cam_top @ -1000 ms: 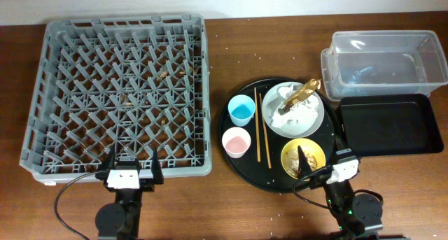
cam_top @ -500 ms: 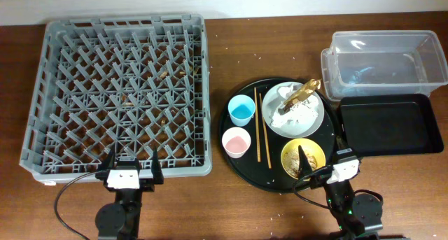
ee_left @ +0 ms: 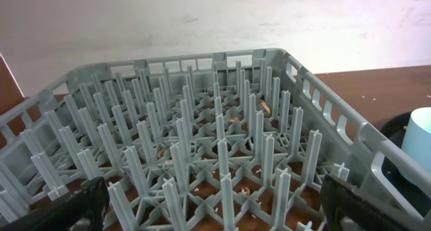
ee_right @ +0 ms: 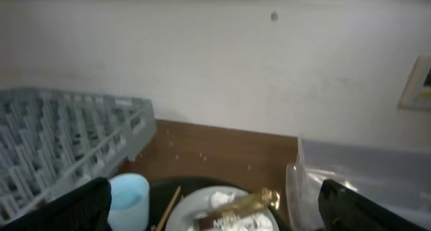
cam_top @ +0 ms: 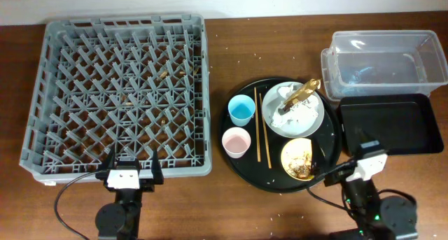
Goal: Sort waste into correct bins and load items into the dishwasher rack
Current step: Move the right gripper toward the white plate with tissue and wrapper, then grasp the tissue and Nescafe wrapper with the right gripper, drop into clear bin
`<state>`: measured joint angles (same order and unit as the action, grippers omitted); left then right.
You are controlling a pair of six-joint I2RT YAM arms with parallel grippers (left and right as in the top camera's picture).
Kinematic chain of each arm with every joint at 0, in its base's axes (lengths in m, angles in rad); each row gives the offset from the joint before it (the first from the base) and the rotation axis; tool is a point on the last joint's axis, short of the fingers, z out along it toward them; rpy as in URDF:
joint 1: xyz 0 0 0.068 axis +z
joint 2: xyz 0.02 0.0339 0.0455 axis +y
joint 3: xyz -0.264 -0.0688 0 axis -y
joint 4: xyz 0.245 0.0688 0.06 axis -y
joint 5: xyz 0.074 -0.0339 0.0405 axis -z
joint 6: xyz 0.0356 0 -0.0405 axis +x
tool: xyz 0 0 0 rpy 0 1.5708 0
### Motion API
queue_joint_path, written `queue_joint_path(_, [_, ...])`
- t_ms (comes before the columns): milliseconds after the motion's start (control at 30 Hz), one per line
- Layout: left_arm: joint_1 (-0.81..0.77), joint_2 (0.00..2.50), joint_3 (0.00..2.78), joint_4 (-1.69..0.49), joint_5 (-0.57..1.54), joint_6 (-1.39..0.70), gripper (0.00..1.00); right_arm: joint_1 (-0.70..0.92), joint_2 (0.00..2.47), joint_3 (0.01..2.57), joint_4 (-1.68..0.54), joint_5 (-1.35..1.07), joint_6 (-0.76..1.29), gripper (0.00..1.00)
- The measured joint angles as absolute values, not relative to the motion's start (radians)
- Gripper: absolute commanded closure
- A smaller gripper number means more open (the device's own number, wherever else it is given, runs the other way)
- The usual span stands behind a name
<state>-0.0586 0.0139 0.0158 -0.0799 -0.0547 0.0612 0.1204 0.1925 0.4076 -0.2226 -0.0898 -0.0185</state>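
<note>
The grey dishwasher rack (cam_top: 119,93) fills the left of the table and holds only crumbs. A round black tray (cam_top: 280,180) carries a light-blue cup (cam_top: 241,110), a pink cup (cam_top: 236,141), wooden chopsticks (cam_top: 261,128), a yellow bowl (cam_top: 301,158) with food scraps, and a white plate (cam_top: 316,121) with crumpled tissue (cam_top: 290,113) and a brown-gold wrapper (cam_top: 302,94). My left gripper (cam_top: 133,161) is open and empty at the rack's front edge. My right gripper (cam_top: 348,150) is open and empty, right of the bowl. The right wrist view shows the wrapper (ee_right: 236,207) and blue cup (ee_right: 128,197) ahead.
A clear plastic tub (cam_top: 381,61) stands at the back right, with a shallow black rectangular tray (cam_top: 388,124) in front of it. Rice grains are scattered on the wood around the round tray. The left wrist view looks across the rack's upright pegs (ee_left: 222,123).
My right gripper has swung to the right, towards the black rectangular tray, but still hides the yellow bowl's right edge. The left arm has not moved.
</note>
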Motion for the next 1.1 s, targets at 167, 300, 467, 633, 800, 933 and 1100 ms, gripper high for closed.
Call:
queue_joint_path(167, [-0.059,0.014,0.015,-0.081,-0.054,0.062,0.01,0.12,0.748,0.838,-0.425,-0.118,-0.017,0.02])
queue_joint_path(300, [-0.059,0.015,0.015,-0.081,-0.052,0.064,0.01,0.12,1.294,1.253,-0.72,-0.119,-0.004,0.02])
queue_joint_path(467, [-0.059,0.015,0.015,-0.081,-0.051,0.064,0.01,0.114,1.649,1.309,-0.656,-0.111,-0.004,0.16])
queue_joint_path(633, [-0.059,0.015,0.015,-0.081,-0.051,0.064,0.01,0.101,1.929,1.312,-0.604,-0.018,0.113,0.12])
queue_joint_path(800, [-0.059,0.015,0.015,-0.081,-0.051,0.064,0.01,0.101,2.007,1.325,-0.611,0.02,0.131,0.86])
queue_joint_path(933, [-0.059,0.015,0.015,-0.081,-0.051,0.064,0.01,0.099,2.009,1.34,-0.647,0.016,0.134,0.96])
queue_joint_path(1100, [-0.059,0.015,0.015,-0.081,-0.051,0.064,0.01,0.06,1.827,1.637,-0.905,0.015,0.179,0.96])
